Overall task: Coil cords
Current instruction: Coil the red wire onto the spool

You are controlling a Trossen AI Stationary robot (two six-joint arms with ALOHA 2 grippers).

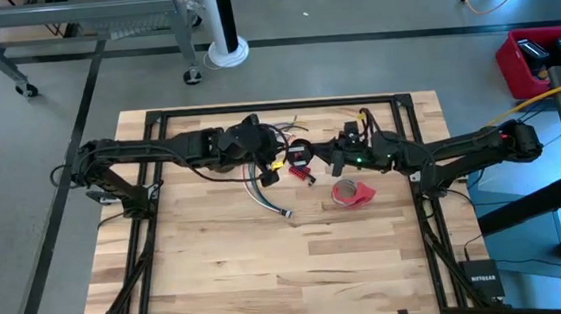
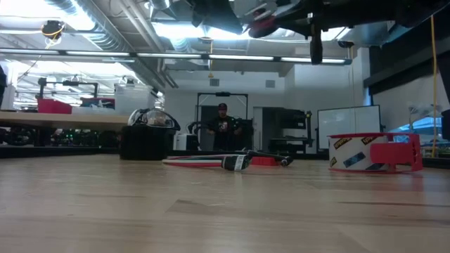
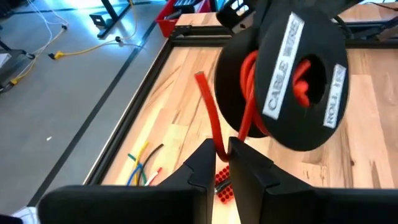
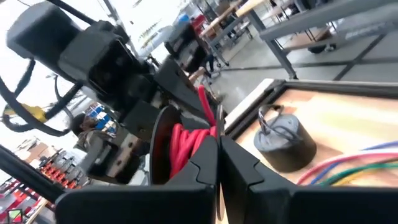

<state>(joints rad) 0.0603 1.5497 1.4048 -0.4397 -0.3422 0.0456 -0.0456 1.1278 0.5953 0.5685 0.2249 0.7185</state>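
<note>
Both end effectors meet above the tabletop (image 1: 219, 272) centre. Right end effector (image 4: 217, 146) is clamped on the black-and-red coil (image 3: 283, 74), holding it aloft. Left end effector (image 3: 222, 163) pinches the coil's red wire end. The long wire bundle (image 1: 268, 183) lies beneath; grey cylinder (image 4: 283, 140) nearby

A red tape roll (image 1: 352, 192) lies on the wooden table (image 1: 219, 272); a small red block (image 1: 299, 173) sits near it; a red bin (image 1: 534, 62) stands on the floor beyond; a person (image 2: 222, 126) stands far behind.
</note>
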